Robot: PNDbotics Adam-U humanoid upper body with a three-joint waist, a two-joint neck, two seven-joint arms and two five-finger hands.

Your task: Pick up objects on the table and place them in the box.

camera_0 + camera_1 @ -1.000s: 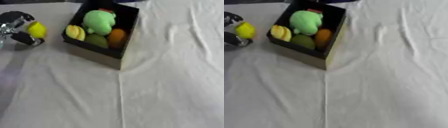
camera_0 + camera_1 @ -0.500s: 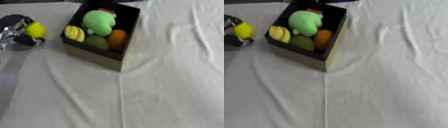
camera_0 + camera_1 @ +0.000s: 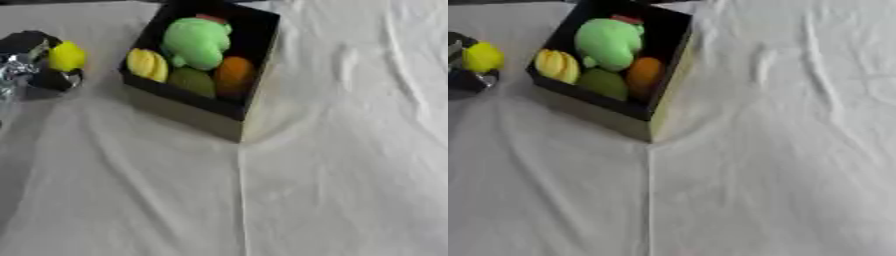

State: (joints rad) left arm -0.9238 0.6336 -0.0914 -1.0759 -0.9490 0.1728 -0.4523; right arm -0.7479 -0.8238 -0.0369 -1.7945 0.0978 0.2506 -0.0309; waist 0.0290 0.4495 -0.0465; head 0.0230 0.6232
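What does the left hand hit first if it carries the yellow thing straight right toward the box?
Probably the box's near-left wall. The left hand, curled round the yellow object, sits just left of the box; its height above the cloth is unclear, so it may clear the rim.

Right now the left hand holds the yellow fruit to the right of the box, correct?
Not quite. The left hand holds the yellow fruit to the left of the box, not the right, as the left eye view shows.

White tablecloth (image 3: 332, 190) covers the whole frame, wrinkled. Straight crease runs from centre down to the bottom edge; softer folds at upper right. Dark strip along the top edge, unclear.
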